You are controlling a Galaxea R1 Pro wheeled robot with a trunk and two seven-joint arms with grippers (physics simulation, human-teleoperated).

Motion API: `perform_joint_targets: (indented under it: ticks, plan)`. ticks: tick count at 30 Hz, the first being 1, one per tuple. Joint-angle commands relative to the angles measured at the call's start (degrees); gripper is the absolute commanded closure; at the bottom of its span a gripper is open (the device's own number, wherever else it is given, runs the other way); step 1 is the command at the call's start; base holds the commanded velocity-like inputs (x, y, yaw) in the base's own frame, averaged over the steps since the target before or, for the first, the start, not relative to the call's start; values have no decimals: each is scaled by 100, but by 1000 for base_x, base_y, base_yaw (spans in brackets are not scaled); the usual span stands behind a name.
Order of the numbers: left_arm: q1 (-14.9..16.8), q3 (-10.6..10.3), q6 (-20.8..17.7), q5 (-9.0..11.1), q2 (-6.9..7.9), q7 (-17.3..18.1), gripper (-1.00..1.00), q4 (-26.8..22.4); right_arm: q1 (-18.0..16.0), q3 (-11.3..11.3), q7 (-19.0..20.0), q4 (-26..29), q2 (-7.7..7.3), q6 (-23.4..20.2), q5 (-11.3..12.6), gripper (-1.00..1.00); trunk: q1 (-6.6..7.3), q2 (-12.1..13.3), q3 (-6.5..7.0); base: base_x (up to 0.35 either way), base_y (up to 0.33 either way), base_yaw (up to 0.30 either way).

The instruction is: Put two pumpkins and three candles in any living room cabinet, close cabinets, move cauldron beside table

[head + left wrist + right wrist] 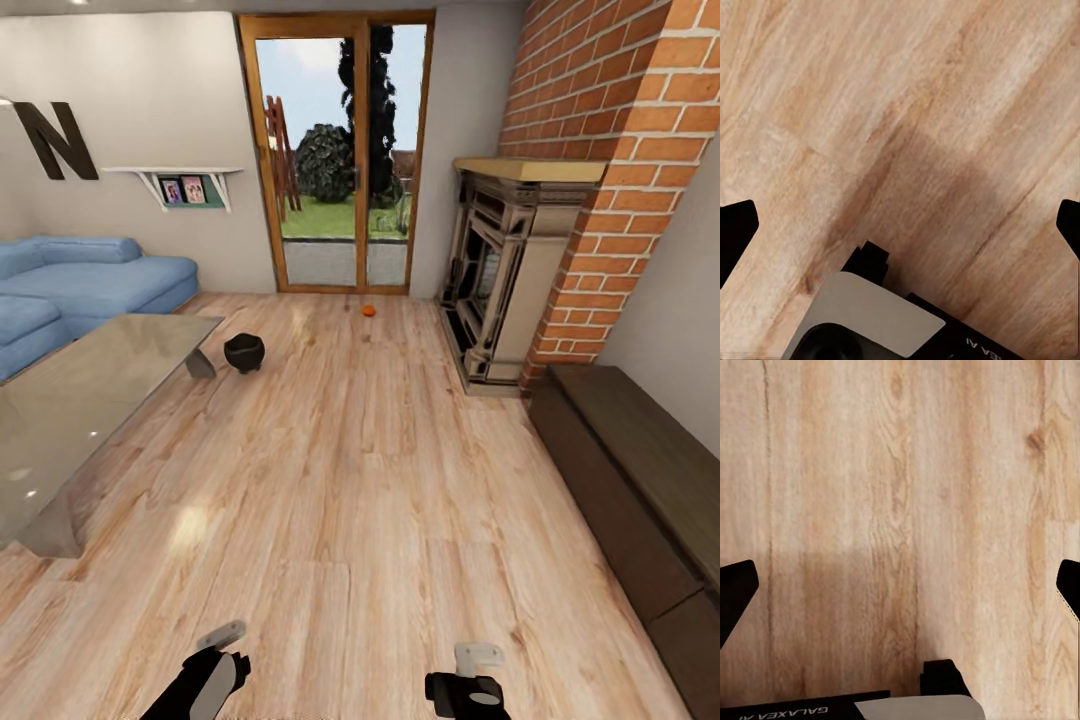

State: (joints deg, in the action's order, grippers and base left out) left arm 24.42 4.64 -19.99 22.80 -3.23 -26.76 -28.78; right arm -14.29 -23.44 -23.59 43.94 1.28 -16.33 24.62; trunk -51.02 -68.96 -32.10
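One orange pumpkin (368, 310) lies on the wood floor by the glass door, far ahead. The black cauldron (244, 352) stands on the floor just off the far corner of the glass-topped table (90, 400) at the left. Along the right wall runs the dark-brown cabinet (640, 480), its fronts shut. The candles are out of view. My left arm (210, 678) and right arm (467, 690) hang low at the near edge. The left gripper (900, 229) and right gripper (900, 589) are both open over bare floor, holding nothing.
A blue sofa (90, 285) sits behind the table. A fireplace (500, 280) with a brick chimney stands at the right, just beyond the cabinet. Wide wooden floor (360, 480) stretches between table and cabinet up to the glass door (340, 150).
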Motion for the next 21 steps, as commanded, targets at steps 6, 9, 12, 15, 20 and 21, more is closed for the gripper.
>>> perform_joint_targets:
  ticks: [6, 9, 12, 15, 20, 21]
  plan:
    - [2, 20, -15, 44, -10, -31, -100, -13, -3, -21, -43, 10, -5, -3, 43, -100, 0, -4, -23, 56, -177, 253]
    - [67, -7, -12, 91, -76, 35, -100, -79, -69, 45, 23, 75, -4, 63, 40, -100, 0, -4, -26, 52, -19, 84]
    - [165, -5, 87, 90, -174, 28, -100, -166, -167, 140, -11, 173, 92, 160, -48, -100, 0, -4, -26, 0, 0, 0]
    - [248, -5, 186, 81, -272, 102, -100, -67, -265, 196, -107, 270, 146, 257, -127, -100, 0, -4, -26, 7, -2, 0]
    - [263, -21, 348, 39, -434, 264, -100, -39, -427, 356, -268, 432, 121, 417, -133, -100, 0, -4, -26, 126, -69, 0]
    - [264, -25, 381, 35, -467, 296, -100, -40, -460, 388, -300, 464, 120, 449, -133, -100, 0, -4, -26, 215, -72, 0]
